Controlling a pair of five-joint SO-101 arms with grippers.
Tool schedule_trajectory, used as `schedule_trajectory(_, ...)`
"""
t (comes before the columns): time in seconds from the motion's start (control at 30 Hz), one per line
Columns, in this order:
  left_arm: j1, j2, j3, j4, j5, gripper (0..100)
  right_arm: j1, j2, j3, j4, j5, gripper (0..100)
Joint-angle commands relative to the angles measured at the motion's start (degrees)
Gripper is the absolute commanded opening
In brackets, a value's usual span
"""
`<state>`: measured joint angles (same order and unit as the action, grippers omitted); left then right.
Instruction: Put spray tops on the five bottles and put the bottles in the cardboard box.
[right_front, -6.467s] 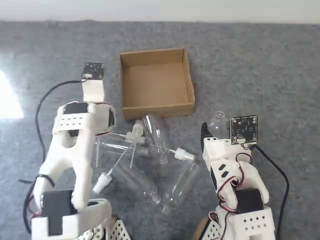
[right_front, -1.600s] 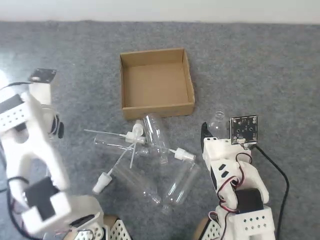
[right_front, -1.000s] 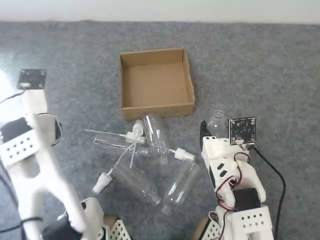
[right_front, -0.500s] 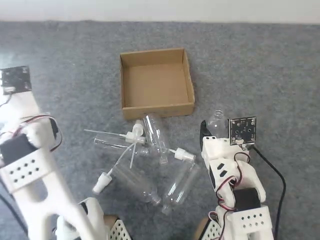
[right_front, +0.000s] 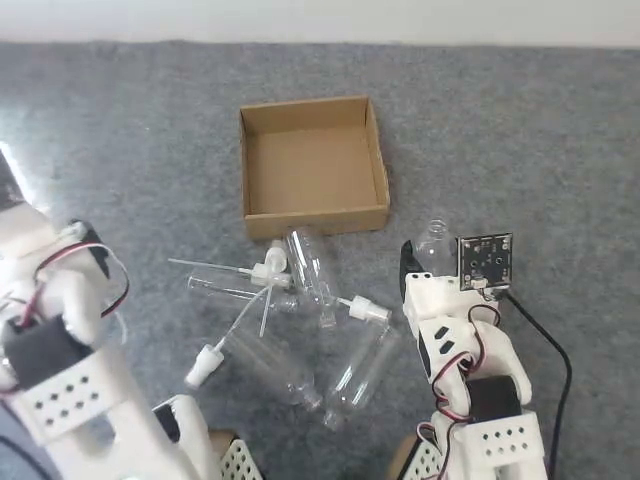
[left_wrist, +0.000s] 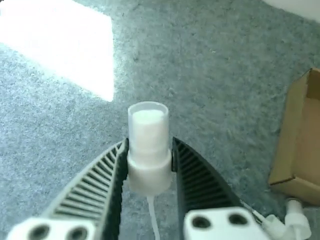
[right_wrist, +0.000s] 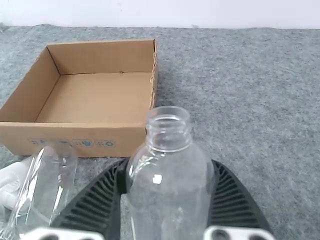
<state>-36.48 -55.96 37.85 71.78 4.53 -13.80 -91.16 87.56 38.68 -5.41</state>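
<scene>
Here, two robot arms each hold one part at a grey carpeted surface (right_front: 560, 130).
The left jaws pinch a white spray top (left_wrist: 148, 150), its thin tube hanging below. The right jaws clasp an upright, uncapped clear bottle (right_wrist: 167, 175) near the open cardboard box (right_front: 312, 165). Other bottles (right_front: 310, 265) and loose spray tops (right_front: 204, 364) lie jumbled just before the box, between the arms.

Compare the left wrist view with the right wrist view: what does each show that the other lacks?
Left wrist view: a spray top clamped in the left gripper, and a bright light patch on the carpet. Right wrist view: an uncapped bottle clamped in the right gripper, and the cardboard box floor. Both: the cardboard box and carpet.
</scene>
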Motion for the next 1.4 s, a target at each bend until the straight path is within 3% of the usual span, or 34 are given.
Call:
schedule_trajectory(0.0, 2.37, -4.75, -0.57, -1.49, 3.52, 1, -0.04, -0.92, -1.23, -1.45, 0.09, 10.8)
schedule_trajectory(0.4, 11.08, -12.31, -0.57, -3.34, 14.95, 1, -0.04, -0.92, -1.32, -1.54, 0.09, 10.8)
schedule_trajectory(1.37, 30.15, -14.95, -1.01, -24.44, 26.20, 1, -0.48, -0.92, -0.88, -1.54, 0.09, 10.8)
